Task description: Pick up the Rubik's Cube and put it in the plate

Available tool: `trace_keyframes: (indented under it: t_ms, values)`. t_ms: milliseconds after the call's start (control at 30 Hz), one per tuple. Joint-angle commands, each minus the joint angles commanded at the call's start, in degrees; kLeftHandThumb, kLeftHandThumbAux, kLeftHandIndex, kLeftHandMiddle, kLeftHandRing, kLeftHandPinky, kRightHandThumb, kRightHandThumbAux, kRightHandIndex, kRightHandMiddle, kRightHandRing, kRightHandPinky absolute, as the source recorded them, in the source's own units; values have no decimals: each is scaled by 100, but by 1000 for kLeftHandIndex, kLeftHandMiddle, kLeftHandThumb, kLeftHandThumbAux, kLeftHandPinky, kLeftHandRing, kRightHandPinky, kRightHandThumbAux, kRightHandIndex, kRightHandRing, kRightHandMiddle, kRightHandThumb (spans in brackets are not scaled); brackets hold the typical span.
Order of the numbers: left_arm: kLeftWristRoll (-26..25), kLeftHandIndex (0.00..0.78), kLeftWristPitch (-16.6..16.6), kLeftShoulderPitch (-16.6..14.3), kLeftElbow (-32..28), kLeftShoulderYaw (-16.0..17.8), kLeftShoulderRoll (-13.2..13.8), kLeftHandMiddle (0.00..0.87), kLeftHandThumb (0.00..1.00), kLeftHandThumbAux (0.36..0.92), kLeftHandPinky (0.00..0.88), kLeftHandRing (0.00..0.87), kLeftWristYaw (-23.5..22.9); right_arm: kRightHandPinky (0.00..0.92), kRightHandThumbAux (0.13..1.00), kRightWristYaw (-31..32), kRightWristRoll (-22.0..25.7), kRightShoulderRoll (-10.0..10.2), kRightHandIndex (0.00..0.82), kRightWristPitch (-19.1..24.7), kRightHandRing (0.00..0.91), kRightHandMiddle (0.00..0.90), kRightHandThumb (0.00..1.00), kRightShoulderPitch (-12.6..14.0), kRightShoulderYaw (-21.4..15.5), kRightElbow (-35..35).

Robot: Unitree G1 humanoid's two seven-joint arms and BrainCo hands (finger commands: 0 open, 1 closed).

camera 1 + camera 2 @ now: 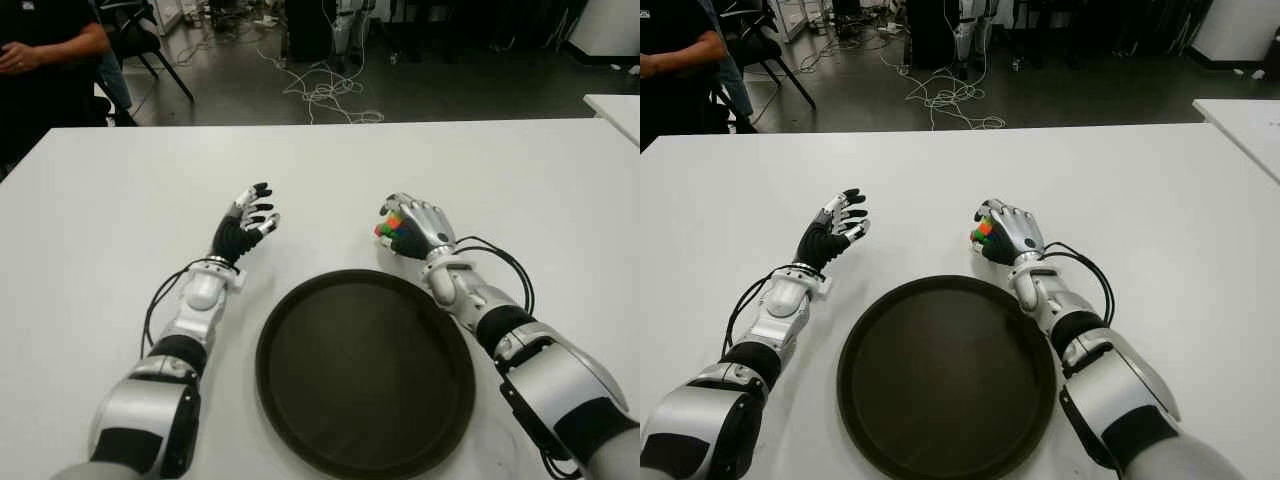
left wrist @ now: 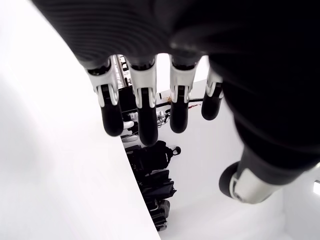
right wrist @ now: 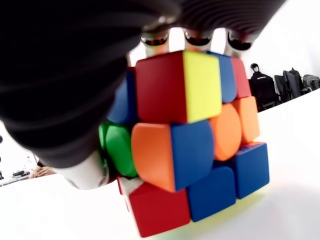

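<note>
My right hand (image 1: 408,228) is curled around the Rubik's Cube (image 1: 390,230) on the white table (image 1: 520,190), just beyond the far right rim of the dark round plate (image 1: 365,370). In the right wrist view the cube (image 3: 192,142) fills the picture, its red, yellow, blue, orange and green stickers showing, with fingers wrapped over its top and its lower edge at or just above the tabletop. My left hand (image 1: 248,222) is raised left of the plate, fingers spread and holding nothing; the left wrist view shows its fingers (image 2: 145,110) apart over bare table.
A person in a dark top (image 1: 40,60) stands at the table's far left corner beside a chair (image 1: 145,40). Cables (image 1: 320,90) lie on the floor beyond the table. Another white table's corner (image 1: 615,105) shows at the right.
</note>
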Motion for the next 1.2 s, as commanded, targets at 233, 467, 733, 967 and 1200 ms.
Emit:
trace_keyframes:
  t_ms: [233, 467, 733, 967, 1200]
  values:
    - [-5, 108, 24, 3, 4, 0, -5, 157, 74, 672, 216, 185, -18, 428, 740, -38, 1, -17, 398, -71, 392, 359, 683, 7, -6, 5]
    - [-9, 116, -4, 8, 1, 3, -21, 173, 58, 685, 215, 194, -9, 421, 739, -27, 7, -62, 398, -109, 380, 347, 683, -12, -20, -16]
    - [-9, 111, -7, 13, -1, 6, -29, 157, 43, 681, 176, 174, 10, 391, 738, -192, 39, -151, 399, -273, 360, 347, 686, -19, -103, -100]
    - [-14, 102, 15, 5, 0, 12, -19, 151, 39, 662, 186, 170, 4, 370, 740, -477, 81, -493, 400, -717, 351, 348, 682, 53, -323, -801]
    - [-40, 123, 72, -30, 28, 42, -25, 171, 53, 649, 206, 191, -8, 389, 742, -871, 14, -795, 402, -1061, 377, 380, 679, 321, -524, -1718]
